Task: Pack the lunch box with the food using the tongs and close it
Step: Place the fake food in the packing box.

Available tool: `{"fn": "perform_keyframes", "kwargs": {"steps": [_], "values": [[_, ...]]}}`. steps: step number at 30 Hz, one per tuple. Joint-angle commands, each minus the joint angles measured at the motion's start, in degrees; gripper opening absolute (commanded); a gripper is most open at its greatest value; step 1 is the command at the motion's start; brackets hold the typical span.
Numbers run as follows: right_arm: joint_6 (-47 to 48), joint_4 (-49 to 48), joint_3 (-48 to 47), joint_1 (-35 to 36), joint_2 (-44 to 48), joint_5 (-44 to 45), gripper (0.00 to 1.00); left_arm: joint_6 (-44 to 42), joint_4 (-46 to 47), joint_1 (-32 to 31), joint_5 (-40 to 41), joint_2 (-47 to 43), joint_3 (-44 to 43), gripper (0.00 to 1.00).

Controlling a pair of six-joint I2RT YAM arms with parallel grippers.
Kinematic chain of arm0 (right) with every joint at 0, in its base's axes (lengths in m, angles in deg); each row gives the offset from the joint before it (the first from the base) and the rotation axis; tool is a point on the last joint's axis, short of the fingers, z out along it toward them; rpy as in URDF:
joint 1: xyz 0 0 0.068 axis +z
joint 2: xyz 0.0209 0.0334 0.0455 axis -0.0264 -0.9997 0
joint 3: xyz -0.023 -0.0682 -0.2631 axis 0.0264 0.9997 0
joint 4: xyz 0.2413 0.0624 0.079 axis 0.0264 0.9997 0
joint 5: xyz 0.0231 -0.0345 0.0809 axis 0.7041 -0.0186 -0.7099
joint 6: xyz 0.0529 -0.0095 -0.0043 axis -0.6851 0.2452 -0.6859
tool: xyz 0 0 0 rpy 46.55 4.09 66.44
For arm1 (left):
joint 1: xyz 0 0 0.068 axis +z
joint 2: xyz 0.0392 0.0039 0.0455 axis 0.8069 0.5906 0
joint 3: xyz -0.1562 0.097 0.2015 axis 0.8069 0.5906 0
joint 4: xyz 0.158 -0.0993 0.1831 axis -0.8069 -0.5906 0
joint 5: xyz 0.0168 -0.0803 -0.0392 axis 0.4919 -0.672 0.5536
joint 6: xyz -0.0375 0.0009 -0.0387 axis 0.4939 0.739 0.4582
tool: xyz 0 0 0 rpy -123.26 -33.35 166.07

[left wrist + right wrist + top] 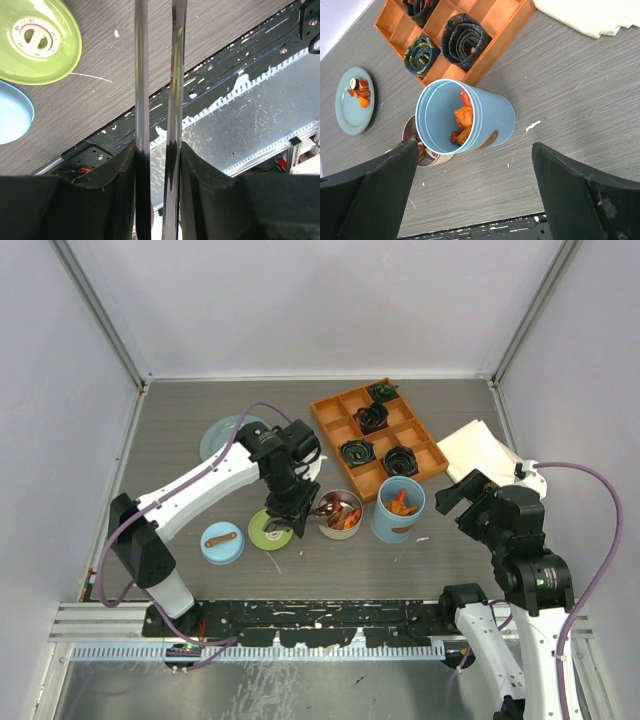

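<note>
From above, the left gripper (292,510) is reaching over the middle of the table. What it is carrying is hard to make out among its dark fingers. It is hanging at the left rim of the shallow round steel tin (335,533), where orange and red food chunks (347,517) are lying. The green round lid (270,530) and the blue lid (222,542) are lying flat to the tin's left. The tall light-blue cylinder (395,527) is standing just right of the tin, with more chunks inside. The arm is covering part of the flat teal plate (215,435). The right gripper (456,494) is hanging near the white cloth (480,448), beside the orange compartment tray (335,412)

At the left wrist, the slim grey metal tongs (142,75) are running up between the black pads (107,175), which are clamping both arms; the tips are cut off by the top edge

At the right wrist, the fingers are standing spread wide over the cylinder, gripping nothing. The tin is half hidden behind the cylinder, and a few pieces are sitting on the plate
</note>
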Motion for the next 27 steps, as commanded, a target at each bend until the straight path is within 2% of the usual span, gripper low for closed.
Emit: {"fn": "perform_keyframes", "kwargs": {"steps": [1, 9, 16, 21, 27], "values": [[-0.17, -1.10, -0.51, -0.18, 0.38, 0.91, 1.00, -0.92, -1.71, -0.25, 1.81, -0.85, -4.38, 0.35], [0.00, -1.26, -0.35, -0.18, 0.22, 0.86, 1.00, -0.88, -2.20, -0.12, 3.80, -1.47, -9.71, 0.37], [0.00, -1.29, -0.37, -0.18, 0.25, 0.87, 1.00, -0.21, -1.20, 2.42, 4.63, -2.95, -8.89, 0.37], [-0.01, -1.30, -0.62, -0.18, 0.18, 0.87, 1.00, 0.54, 1.68, 7.75, 3.76, -5.66, -6.13, 0.37], [0.01, -1.31, -1.32, -0.18, 0.09, 0.83, 1.00, 0.69, 5.61, 19.53, 0.69, -8.36, -3.10, 0.38]]}}
